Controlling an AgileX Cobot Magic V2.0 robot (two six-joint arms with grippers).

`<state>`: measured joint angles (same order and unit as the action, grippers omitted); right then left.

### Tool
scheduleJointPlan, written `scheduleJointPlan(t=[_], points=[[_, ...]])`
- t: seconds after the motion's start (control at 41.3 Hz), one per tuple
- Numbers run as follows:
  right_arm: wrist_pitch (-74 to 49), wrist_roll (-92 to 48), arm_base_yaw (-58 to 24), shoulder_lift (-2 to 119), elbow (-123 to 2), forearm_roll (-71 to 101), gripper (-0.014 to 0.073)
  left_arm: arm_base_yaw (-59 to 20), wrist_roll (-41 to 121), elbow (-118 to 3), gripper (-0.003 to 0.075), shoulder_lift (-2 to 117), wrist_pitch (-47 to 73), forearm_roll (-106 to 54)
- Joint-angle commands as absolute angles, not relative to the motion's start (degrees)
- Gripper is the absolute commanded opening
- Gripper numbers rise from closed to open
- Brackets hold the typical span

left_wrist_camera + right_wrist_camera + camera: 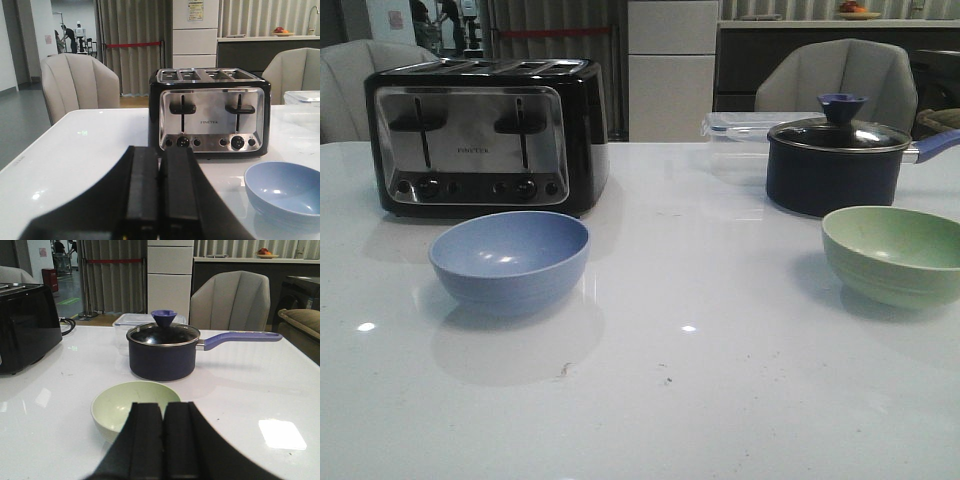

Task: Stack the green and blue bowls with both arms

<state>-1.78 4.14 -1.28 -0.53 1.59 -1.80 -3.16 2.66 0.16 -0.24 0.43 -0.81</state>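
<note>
Currently both arms sit low over the near table edge, level. Left gripper (160, 175): fingers pressed together, holding nothing; blue bowl (510, 260) ahead, slightly right. Right gripper (163, 432): likewise closed and empty, green bowl (895, 253) directly ahead.

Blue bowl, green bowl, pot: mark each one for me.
Blue bowl (509, 262), front view, on its outer wall.
Green bowl (895, 255), front view, on its inner wall.
Pot (161, 359), right wrist view, on its dark side wall.
</note>
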Motion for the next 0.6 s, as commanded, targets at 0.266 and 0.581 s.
scheduleJointPlan(t=[0.266,0.581], points=[[3.8,4.3,-0.9,-1.7,1.4,-2.3,0.0052,-3.2,2.2,0.4,0.0093,-1.4,-4.7,-1.2],[3.8,4.3,-0.9,-1.7,1.4,-2.3,0.0052,-3.2,2.2,0.4,0.0093,-1.4,-5.4,-1.2]])
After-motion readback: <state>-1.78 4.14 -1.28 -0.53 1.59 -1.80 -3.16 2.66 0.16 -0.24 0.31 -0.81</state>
